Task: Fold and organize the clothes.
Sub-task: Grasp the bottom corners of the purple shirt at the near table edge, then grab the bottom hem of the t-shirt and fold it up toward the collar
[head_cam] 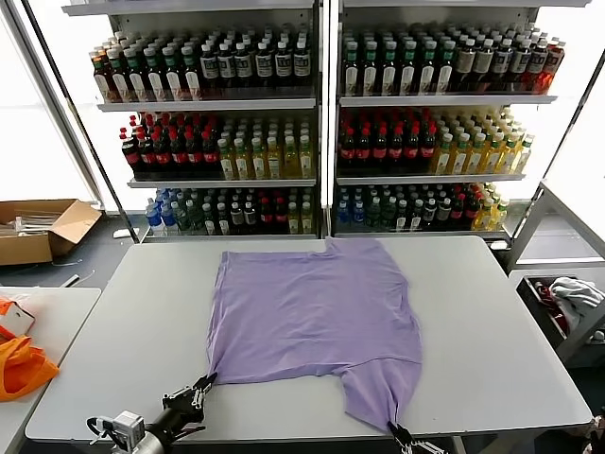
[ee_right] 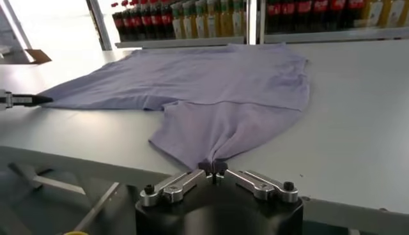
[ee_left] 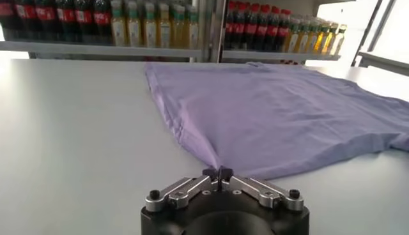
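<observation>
- The left gripper (head_cam: 203, 385) is clamped on the near left corner of the T-shirt (head_cam: 312, 312); the right gripper (head_cam: 395, 431) pinches the near right sleeve tip.
- The T-shirt lies spread on the table (head_cam: 113, 322), looking light, limp and prone to sagging, so corners give the best hold.
- Farther off, shelves of bottles (head_cam: 312, 123).

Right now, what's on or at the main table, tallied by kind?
Lavender T-shirt: 1
Claws shut on its near edge: 2, left claw on a corner, right claw on a sleeve
Total: 3
</observation>
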`<action>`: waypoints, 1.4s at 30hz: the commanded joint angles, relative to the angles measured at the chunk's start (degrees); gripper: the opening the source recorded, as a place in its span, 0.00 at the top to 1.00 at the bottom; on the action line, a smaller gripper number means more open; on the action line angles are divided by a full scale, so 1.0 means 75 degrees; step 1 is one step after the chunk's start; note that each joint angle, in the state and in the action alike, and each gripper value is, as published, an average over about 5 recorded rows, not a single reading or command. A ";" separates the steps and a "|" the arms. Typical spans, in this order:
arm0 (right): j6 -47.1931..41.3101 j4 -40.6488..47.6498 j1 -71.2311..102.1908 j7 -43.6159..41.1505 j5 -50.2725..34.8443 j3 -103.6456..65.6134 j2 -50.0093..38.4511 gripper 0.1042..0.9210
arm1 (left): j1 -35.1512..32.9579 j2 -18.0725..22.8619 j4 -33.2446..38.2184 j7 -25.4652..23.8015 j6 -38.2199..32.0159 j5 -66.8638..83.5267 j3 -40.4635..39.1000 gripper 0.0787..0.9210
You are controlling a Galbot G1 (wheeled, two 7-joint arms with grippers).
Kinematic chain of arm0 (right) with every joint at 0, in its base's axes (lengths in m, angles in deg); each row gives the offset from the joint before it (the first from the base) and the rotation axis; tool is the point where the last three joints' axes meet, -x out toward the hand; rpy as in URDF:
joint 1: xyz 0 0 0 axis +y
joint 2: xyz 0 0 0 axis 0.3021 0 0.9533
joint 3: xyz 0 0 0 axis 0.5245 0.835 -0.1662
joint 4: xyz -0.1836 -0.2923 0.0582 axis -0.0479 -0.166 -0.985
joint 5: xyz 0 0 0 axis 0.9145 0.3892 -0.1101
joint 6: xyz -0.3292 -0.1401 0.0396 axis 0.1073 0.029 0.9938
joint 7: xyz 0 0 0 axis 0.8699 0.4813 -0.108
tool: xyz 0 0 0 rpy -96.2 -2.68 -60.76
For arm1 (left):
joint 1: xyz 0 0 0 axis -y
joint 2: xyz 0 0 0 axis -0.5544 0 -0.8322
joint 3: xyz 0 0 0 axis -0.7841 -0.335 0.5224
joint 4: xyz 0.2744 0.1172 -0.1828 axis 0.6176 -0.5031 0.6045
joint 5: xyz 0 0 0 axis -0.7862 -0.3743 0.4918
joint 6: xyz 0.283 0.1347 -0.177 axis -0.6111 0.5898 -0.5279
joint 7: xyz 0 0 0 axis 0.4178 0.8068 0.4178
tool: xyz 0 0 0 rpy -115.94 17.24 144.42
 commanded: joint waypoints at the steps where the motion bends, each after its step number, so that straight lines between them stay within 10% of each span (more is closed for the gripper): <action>1: 0.0771 -0.0472 0.0698 -0.0221 -0.0143 -0.0492 -0.0049 1.00 | -0.0704 0.0005 0.0778 -0.0039 -0.0031 -0.0042 0.0549 0.99; 9: 0.1342 -0.0741 0.1007 -0.0325 -0.0267 -0.0749 0.0023 1.00 | -0.1054 -0.0072 0.1124 -0.0143 0.0109 -0.0051 0.0679 0.99; 42: -0.0475 0.2761 -0.6176 0.1118 -0.0625 0.1474 0.0356 1.00 | 0.2976 -0.1322 -0.1191 0.0595 0.0780 0.1582 -0.0571 0.99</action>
